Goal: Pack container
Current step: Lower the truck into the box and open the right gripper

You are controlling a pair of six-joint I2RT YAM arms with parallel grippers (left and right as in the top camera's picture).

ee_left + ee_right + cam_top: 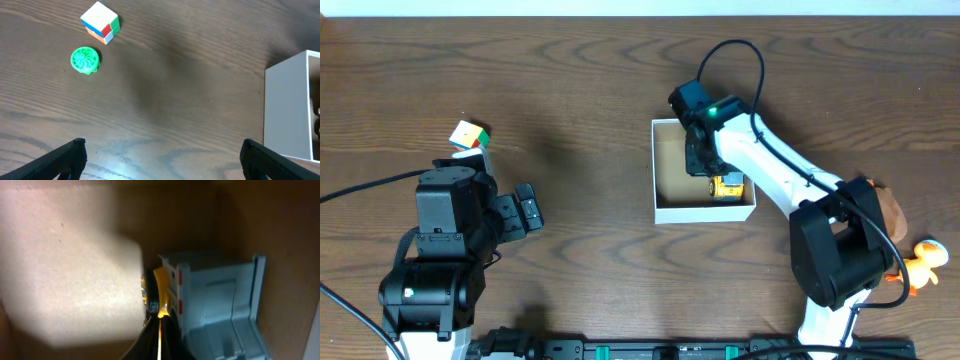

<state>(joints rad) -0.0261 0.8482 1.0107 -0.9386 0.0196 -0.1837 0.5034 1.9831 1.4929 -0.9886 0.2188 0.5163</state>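
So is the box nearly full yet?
Not yet. One toy truck is inside the container, the right gripper closed on it. The cube, green toy and orange duck lie on the table, probably to pack. The left gripper is open, empty.

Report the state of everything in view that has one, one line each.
container: upright, open-topped, one toy inside.
toy dump truck: inside the container, pinched by the right gripper.
right gripper: shut on the toy dump truck.
left gripper: open, empty, above the table.
Rubik's cube: on the table, unpacked.
green round toy: on the table, unpacked.
brown plush: on the table, unpacked, partly hidden.
orange duck: on the table, unpacked.
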